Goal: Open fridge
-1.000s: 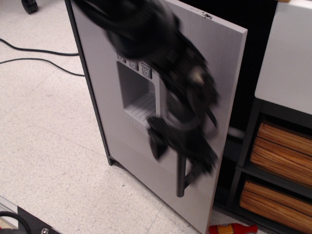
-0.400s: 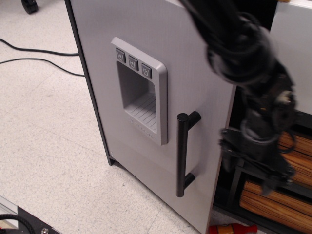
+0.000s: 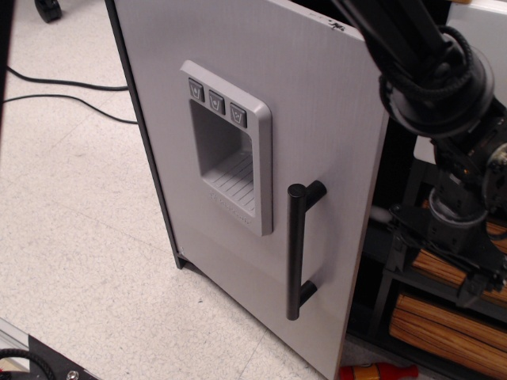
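The toy fridge (image 3: 238, 95) stands on the floor with a dark frame and a light grey door. The door carries a moulded dispenser recess (image 3: 228, 150) with three buttons and a vertical black bar handle (image 3: 297, 249). The door stands slightly ajar, and its free right edge shows a dark gap behind it. My gripper (image 3: 451, 253) hangs to the right of the door's edge, in front of the drawers. It is apart from the handle and holds nothing that I can see. Its jaws are dark against dark, so their state is unclear.
A white-fronted cabinet (image 3: 467, 103) with wood-grain drawers (image 3: 444, 324) stands right of the fridge. A red and yellow toy (image 3: 376, 370) lies on the floor below the door's corner. Black cables (image 3: 55, 83) run across the floor at left. A black base (image 3: 43, 360) sits at bottom left.
The arm has swung from in front of the door and handle to the right, past the door's free edge. The handle and recess are now uncovered. The door's angle looks unchanged.
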Motion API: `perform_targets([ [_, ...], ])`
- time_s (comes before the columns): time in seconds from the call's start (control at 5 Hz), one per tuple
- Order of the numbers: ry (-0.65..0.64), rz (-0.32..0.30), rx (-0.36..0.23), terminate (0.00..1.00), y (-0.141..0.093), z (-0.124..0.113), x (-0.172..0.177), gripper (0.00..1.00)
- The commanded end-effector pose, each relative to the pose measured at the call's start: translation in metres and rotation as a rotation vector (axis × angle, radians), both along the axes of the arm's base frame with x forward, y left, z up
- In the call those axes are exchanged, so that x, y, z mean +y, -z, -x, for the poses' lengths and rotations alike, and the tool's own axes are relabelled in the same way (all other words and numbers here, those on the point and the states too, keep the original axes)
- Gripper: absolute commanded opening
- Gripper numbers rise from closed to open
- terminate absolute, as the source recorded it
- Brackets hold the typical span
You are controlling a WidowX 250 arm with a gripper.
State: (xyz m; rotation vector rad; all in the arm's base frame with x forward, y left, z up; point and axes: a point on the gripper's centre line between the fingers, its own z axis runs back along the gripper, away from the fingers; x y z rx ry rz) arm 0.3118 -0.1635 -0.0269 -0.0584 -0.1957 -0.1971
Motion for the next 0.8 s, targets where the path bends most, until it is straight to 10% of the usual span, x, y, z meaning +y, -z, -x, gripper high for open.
perform_targets([
  [0.0,-0.117,-0.019,-0.127,0.00,-0.035,-0.027,0.021,1.00],
  [0.6,-0.290,-0.056,-0.066,0.00,-0.076,-0.002,0.055,1.00],
])
